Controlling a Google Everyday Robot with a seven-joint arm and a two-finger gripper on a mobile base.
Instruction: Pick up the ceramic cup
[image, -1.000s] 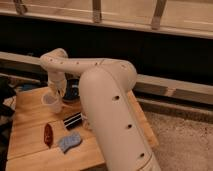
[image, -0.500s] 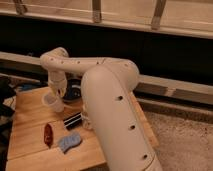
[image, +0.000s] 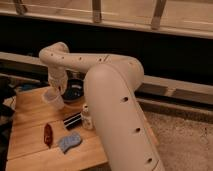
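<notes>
Camera view: the white arm (image: 112, 95) reaches over the wooden worktop (image: 30, 112); its hand (image: 56, 90) sits at the ceramic cup (image: 54, 99) near the worktop's far left part, whether pinching it I cannot tell; the dark bowl (image: 75, 91) lies just beside; the slim bottle (image: 87, 116), a black bar (image: 73, 120), a red object (image: 48, 134) and a blue sponge (image: 69, 142) lie nearer.

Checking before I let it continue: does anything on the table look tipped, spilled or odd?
Only the cup: it sits tilted at the gripper, apparently off the table. The bottle stands upright by the bowl; I see no spill or damage.
</notes>
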